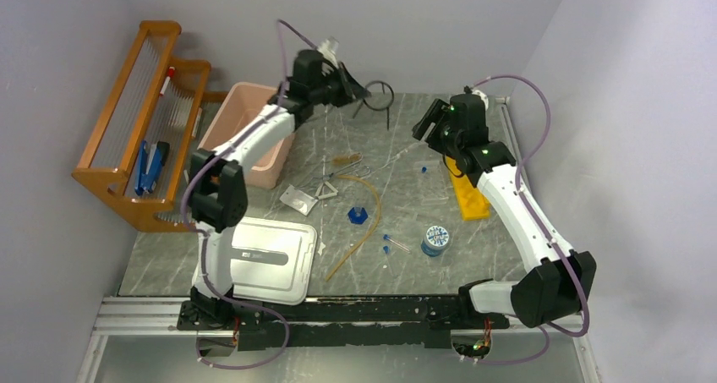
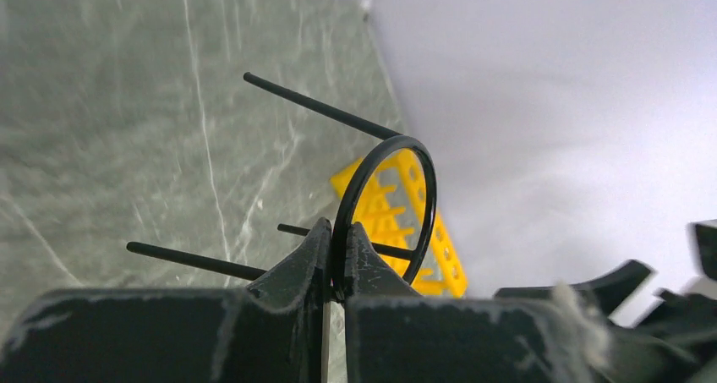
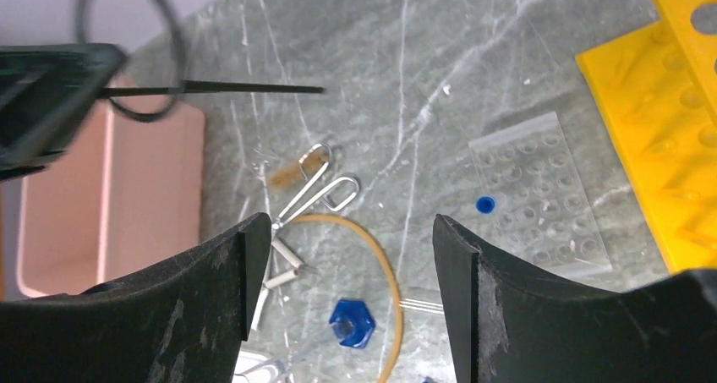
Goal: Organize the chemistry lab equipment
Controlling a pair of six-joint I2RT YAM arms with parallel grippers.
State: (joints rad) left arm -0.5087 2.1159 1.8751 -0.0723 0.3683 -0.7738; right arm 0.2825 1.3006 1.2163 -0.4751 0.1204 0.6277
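Observation:
My left gripper is shut on the black wire tripod ring and holds it raised near the back wall, its legs pointing out; the left wrist view shows the ring pinched between the fingers. My right gripper is open and empty, above the table. Below it lie the tan rubber tube, the blue hexagonal piece and the wire triangle. The yellow tube rack lies flat at the right. The square metal gauze and tiny blue-capped vials lie mid-table.
The pink tub stands at the back left and its white lid lies at the front left. The orange wooden rack is against the left wall. A round blue-and-white container stands front centre. A clear well plate lies beside the yellow rack.

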